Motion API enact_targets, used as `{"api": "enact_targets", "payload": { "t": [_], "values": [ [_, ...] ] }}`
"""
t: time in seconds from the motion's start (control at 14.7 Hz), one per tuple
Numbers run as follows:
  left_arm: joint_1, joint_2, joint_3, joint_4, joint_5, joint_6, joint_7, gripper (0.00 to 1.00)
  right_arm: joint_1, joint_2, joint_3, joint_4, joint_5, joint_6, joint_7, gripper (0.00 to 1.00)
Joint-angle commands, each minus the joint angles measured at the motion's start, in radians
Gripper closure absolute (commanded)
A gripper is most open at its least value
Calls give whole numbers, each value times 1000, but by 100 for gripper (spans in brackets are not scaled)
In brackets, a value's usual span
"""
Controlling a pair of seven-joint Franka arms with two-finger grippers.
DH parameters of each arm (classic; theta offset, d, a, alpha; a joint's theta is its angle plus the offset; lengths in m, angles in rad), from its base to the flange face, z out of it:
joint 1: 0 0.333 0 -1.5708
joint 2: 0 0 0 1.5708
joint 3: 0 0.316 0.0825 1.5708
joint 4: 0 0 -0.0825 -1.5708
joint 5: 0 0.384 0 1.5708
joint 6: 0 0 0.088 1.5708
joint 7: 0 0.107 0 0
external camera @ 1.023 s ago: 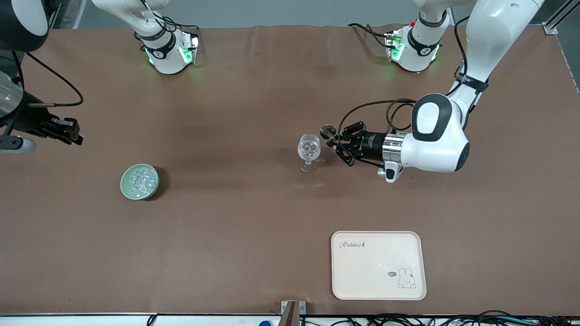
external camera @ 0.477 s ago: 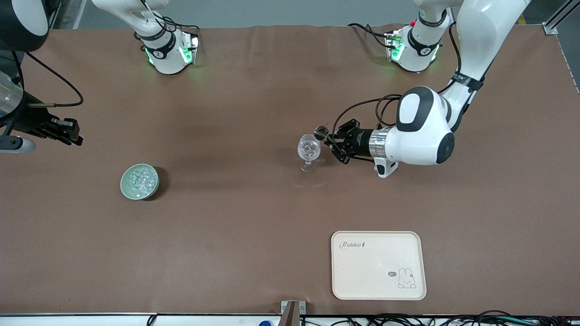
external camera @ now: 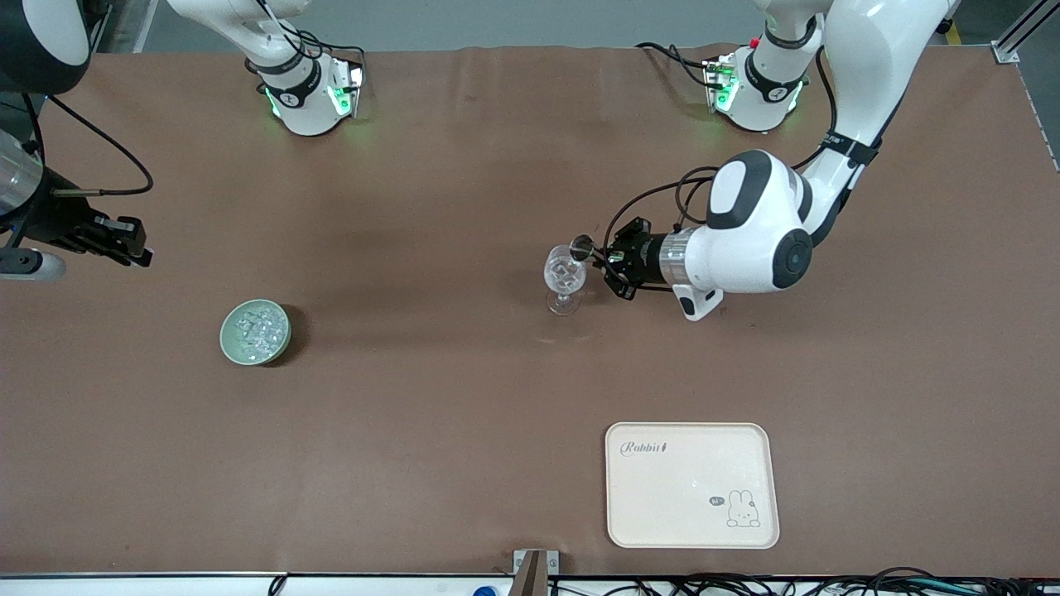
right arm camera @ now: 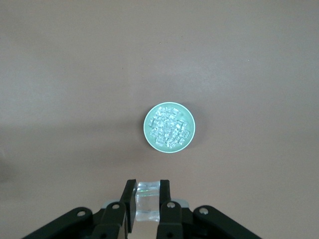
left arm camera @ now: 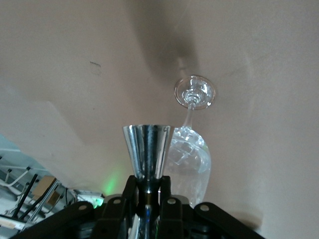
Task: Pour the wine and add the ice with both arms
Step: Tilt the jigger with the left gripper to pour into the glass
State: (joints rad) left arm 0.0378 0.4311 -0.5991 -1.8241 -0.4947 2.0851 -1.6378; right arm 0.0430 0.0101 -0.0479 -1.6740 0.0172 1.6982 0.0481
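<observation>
A clear stemmed glass (external camera: 566,271) stands mid-table with glittering content in its bowl. My left gripper (external camera: 610,263) is beside it, shut on the stem of a shiny metal jigger (external camera: 582,246) whose mouth is at the glass's rim. The left wrist view shows the jigger (left arm camera: 147,149) between the fingers (left arm camera: 128,191), next to the glass (left arm camera: 192,159). My right gripper (external camera: 132,248) hangs over the right arm's end of the table, shut on one clear ice cube (right arm camera: 148,201). A pale green bowl (external camera: 225,335) holds several more ice chunks (right arm camera: 169,127).
A cream tray (external camera: 692,484) with a rabbit drawing lies near the front camera's edge, toward the left arm's end. The two arm bases (external camera: 310,99) (external camera: 758,91) stand along the table edge farthest from the front camera. Brown tabletop lies between the bowl and the glass.
My left arm has moved toward the glass, carrying the jigger from beside it up to its rim. The right arm, bowl and glass have not moved.
</observation>
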Motion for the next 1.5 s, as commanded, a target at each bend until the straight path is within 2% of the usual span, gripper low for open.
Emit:
{"api": "enact_targets", "payload": {
  "t": [0.0,0.27,1.43],
  "values": [
    [-36,-22,2,16,63,10,-92,99,0,-15,3,-24,-3,18,9,93],
    [-52,-11,4,57,127,10,-168,99,0,-15,3,-24,-3,18,9,93],
    [-47,-2,5,37,191,0,-180,99,-3,-13,3,-24,-2,18,10,92]
  ]
}}
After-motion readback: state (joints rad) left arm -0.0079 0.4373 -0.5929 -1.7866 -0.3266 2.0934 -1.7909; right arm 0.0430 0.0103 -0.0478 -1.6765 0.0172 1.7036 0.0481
